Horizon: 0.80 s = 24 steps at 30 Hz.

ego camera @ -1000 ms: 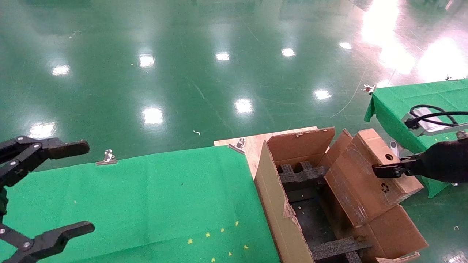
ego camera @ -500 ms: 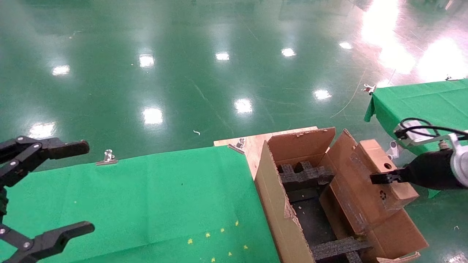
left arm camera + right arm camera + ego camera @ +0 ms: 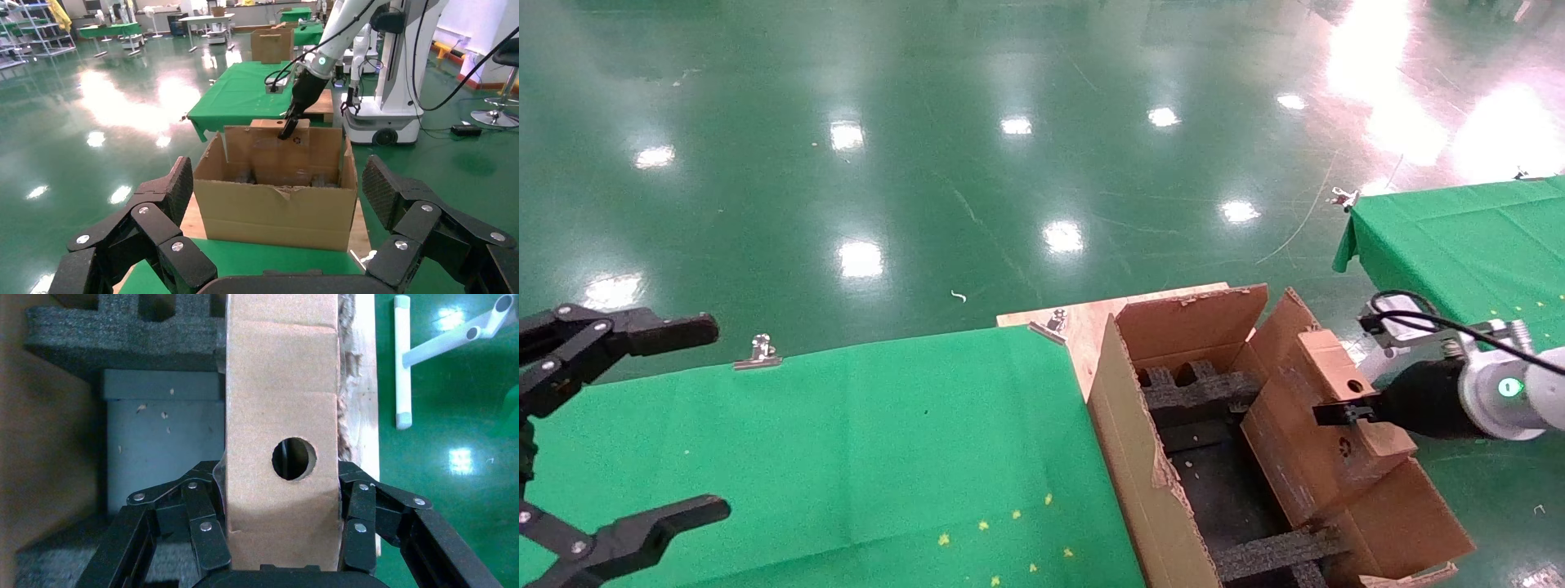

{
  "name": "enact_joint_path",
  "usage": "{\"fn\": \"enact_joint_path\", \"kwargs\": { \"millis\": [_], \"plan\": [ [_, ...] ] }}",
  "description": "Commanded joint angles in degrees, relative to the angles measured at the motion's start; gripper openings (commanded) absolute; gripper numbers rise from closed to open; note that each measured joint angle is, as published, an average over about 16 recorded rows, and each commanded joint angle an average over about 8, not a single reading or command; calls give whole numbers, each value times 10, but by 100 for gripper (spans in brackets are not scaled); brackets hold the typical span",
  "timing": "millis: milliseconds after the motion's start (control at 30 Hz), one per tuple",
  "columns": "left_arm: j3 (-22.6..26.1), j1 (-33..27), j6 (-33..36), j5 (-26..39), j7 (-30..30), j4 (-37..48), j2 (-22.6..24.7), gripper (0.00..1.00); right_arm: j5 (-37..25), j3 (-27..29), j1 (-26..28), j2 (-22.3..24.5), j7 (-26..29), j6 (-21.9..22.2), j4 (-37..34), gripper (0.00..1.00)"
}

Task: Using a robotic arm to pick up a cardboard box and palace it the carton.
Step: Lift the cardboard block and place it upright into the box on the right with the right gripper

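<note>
My right gripper (image 3: 1344, 412) on the white arm with a teal ring is shut on the small brown cardboard box (image 3: 1324, 425), squeezing its broad sides below the round hole (image 3: 294, 458). The box (image 3: 281, 435) hangs tilted, its lower end inside the right half of the large open carton (image 3: 1148, 457). The carton holds black foam inserts (image 3: 1193, 388) and a dark floor. In the left wrist view the carton (image 3: 278, 199) stands ahead with the box (image 3: 266, 144) dipping in behind. My left gripper (image 3: 633, 425) is open and empty above the green table at the far left.
A green-clothed table (image 3: 846, 457) lies left of the carton, with metal clips (image 3: 760, 353) on its far edge. A second green table (image 3: 1459, 237) stands at the right. The carton's torn right flap (image 3: 1406, 523) hangs outward. Glossy green floor lies beyond.
My right gripper has moved left and down with the box, carrying it from over the carton's right flap into the carton's opening. The left arm has not moved.
</note>
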Motion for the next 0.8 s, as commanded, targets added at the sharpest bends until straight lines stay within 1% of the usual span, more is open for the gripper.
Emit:
{"fn": "enact_joint_path", "kwargs": {
  "millis": [33,333,567,800],
  "plan": [
    [0,0,0,0,0,0,0,100,-5,-4,-15,-9,13,19,-5,0],
    [0,0,0,0,0,0,0,100,-14,-15,-73,-54,36,70,-42,0],
    [0,0,0,0,0,0,0,100,-6,-20,-112,-80,38,96,-67,0],
    [0,0,0,0,0,0,0,100,14,-20,-151,-106,38,117,-102,0]
  ]
}}
